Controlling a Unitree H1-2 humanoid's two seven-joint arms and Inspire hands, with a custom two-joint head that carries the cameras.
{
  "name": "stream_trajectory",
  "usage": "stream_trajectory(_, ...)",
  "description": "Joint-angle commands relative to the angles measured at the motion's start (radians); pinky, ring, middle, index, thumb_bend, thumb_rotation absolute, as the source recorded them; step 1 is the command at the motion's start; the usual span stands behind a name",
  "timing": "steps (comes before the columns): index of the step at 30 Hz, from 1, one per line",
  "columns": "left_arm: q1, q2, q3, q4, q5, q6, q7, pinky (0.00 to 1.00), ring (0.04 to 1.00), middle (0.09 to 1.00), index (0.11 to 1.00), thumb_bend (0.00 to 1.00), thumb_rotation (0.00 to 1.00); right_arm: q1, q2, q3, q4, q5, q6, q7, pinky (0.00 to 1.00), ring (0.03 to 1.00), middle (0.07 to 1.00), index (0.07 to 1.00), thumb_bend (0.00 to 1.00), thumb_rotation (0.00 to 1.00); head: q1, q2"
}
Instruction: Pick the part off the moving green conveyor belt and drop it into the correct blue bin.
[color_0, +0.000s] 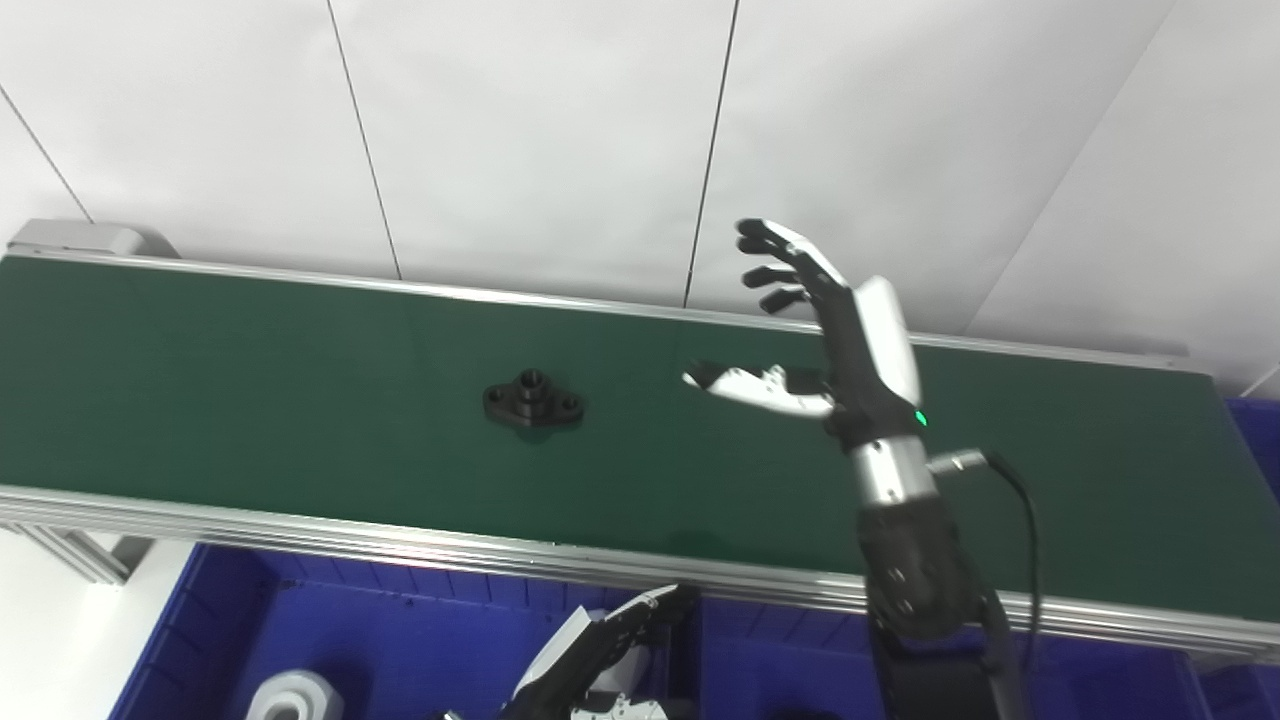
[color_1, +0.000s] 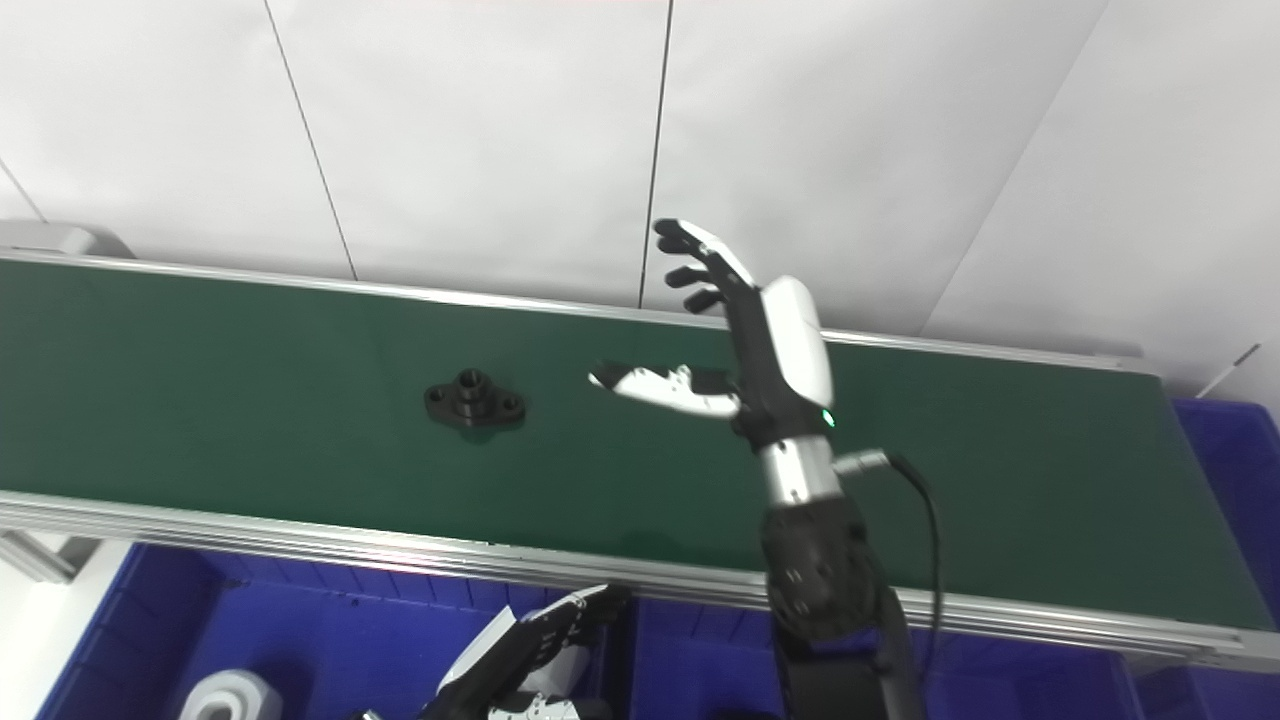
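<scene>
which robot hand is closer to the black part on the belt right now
Right. The right robot hand hangs open above the belt, to the right of the black part. The left robot hand sits low over the blue bin, off the belt.

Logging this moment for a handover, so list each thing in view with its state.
Black part: lying flat on the belt, untouched.
Green conveyor belt: carrying only that part.
Right robot hand: open, raised over the belt, right of the part.
Left robot hand: low over the blue bin, grip unclear.
White part: in that bin.
</scene>
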Motion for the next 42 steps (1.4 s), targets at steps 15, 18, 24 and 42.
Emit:
stream_trajectory(15,0.006,-0.003,-0.012,-0.065,0.013,-0.038,0.012,0.83,0.878,0.891,0.876,0.76,0.65,-0.302,-0.055,0.222,0.270,-0.347,0.147,0.033,0.49,0.606,0.680,0.781,0.94,0.63,0.009,0.018)
stream_trajectory(18,0.009,-0.004,-0.016,-0.079,0.017,-0.021,0.010,0.83,0.880,0.894,0.879,0.77,0.66,-0.328,-0.052,0.247,0.307,-0.369,0.165,0.047,0.48,0.595,0.673,0.770,0.96,0.62,0.010,0.022)
stream_trajectory(24,0.014,-0.009,-0.021,-0.094,0.016,-0.013,0.013,0.83,0.881,0.898,0.878,0.77,0.66,-0.348,-0.057,0.285,0.360,-0.387,0.178,0.069,0.51,0.607,0.663,0.767,0.95,0.61,0.015,0.025)
stream_trajectory(42,0.021,-0.005,-0.027,-0.119,0.022,-0.008,0.011,0.81,0.867,0.879,0.872,0.76,0.64,-0.307,-0.088,0.357,0.488,-0.389,0.185,0.061,0.56,0.687,0.748,0.782,0.95,0.61,0.017,0.035)
